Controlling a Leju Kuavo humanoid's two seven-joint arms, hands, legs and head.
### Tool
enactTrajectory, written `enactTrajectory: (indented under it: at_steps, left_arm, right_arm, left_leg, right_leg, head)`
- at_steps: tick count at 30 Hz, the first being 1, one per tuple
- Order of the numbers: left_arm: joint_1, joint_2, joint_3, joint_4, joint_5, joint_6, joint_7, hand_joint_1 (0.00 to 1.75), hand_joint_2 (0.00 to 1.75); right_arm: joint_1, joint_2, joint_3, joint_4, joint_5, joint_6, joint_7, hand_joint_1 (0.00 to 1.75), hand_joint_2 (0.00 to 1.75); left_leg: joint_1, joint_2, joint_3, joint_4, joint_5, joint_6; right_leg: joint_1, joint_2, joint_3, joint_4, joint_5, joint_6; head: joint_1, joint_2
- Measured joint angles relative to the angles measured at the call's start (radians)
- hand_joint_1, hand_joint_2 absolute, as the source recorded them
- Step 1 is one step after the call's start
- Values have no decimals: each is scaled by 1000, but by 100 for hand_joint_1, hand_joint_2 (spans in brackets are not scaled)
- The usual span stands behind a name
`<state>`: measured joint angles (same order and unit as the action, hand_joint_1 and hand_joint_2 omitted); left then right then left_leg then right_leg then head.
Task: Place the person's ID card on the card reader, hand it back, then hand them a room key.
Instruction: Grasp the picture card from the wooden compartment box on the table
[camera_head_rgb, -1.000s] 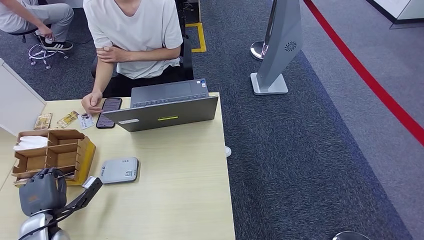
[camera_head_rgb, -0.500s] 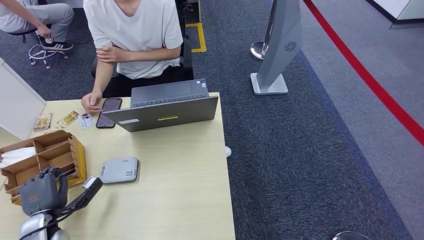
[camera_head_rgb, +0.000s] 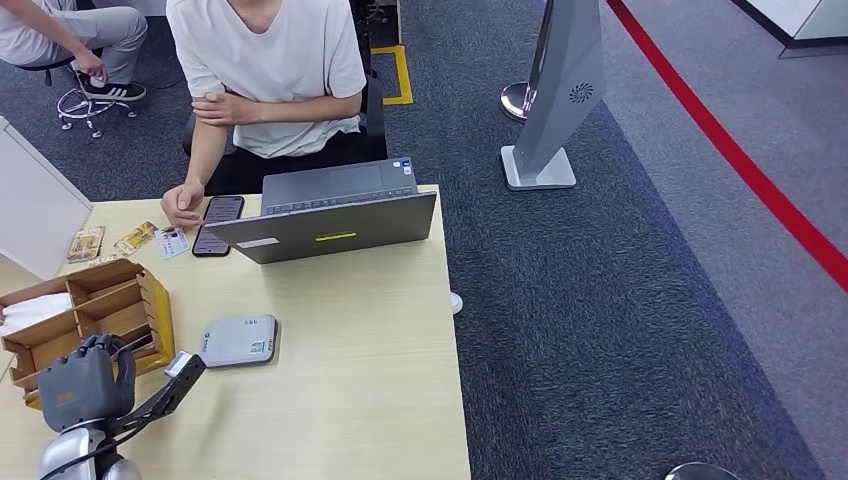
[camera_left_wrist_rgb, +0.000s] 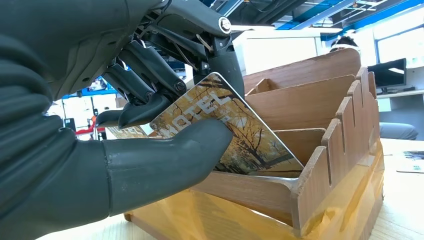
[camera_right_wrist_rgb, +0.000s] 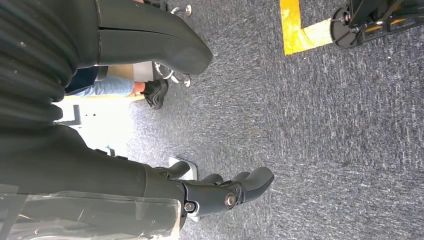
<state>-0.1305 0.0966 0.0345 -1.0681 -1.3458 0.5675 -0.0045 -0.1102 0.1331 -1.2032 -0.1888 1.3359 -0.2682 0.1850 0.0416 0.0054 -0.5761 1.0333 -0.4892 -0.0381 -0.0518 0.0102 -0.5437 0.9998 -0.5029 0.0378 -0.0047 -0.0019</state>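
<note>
Room key (camera_left_wrist_rgb: 235, 131) pinched in left hand (camera_left_wrist_rgb: 125, 125) over wooden organizer (camera_left_wrist_rgb: 320, 165)

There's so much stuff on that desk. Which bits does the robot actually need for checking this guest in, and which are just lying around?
Needed for the job:
- room key card, pinched by the left hand
- wooden card box
- card reader
- ID card beside the person's hand

Just lying about:
- laptop
- phone
- two more room key cards
- grey stand on the carpet
</note>
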Motion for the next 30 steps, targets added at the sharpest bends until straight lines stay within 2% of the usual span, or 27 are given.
enactTrajectory:
  at_steps: [6, 10, 13, 16, 19, 25, 30]
  left_arm:
    - [7, -3, 0, -15, -8, 0, -7, 175, 175]
    - [32, -10, 0, -72, -20, -4, -13, 175, 175]
    - [88, -17, -19, -200, -32, -20, -21, 175, 175]
    - [148, -19, -71, -377, -45, -32, -34, 175, 175]
    - [184, -2, -138, -556, -47, -32, -44, 175, 175]
    - [163, 65, -264, -815, -9, -34, -58, 175, 175]
    - [115, 95, -304, -895, 21, -45, -55, 175, 175]
  right_arm:
    - [0, 0, 0, 0, -2, 0, 0, 0, 175]
    - [0, 0, 0, 0, -5, 0, 0, 0, 175]
    - [1, 0, 0, 0, -17, -1, 0, 0, 175]
    - [3, -1, -4, 0, -34, -1, 1, 0, 175]
    - [3, -1, -10, 0, -53, -2, 0, 0, 175]
    - [3, -1, -26, 0, -76, -4, -5, 0, 175]
    - [3, -1, -27, 0, -75, -4, -6, 0, 175]
  left_leg:
    - [0, 0, 0, 0, 0, 0]
    - [0, 0, 0, 0, 0, 0]
    - [0, 2, 0, 0, 0, 0]
    - [0, 0, -1, 0, 0, 0]
    - [0, 0, -2, 0, 0, 0]
    - [0, -1, -1, 0, 0, 0]
    - [0, -1, -1, 0, 1, 0]
  right_leg:
    - [0, 0, 0, 0, 0, 0]
    - [0, 0, 0, 0, 0, 0]
    - [0, 2, -1, 0, 0, 0]
    - [0, 0, -2, 0, 0, 0]
    - [0, -1, -2, 0, 0, 0]
    - [0, -1, -1, 0, 0, 0]
    - [0, -2, -1, 0, 0, 0]
  head:
    - [0, 0]
    - [0, 0]
    - [-1, 0]
    - [1, 0]
    - [2, 0]
    - [1, 0]
    - [2, 0]
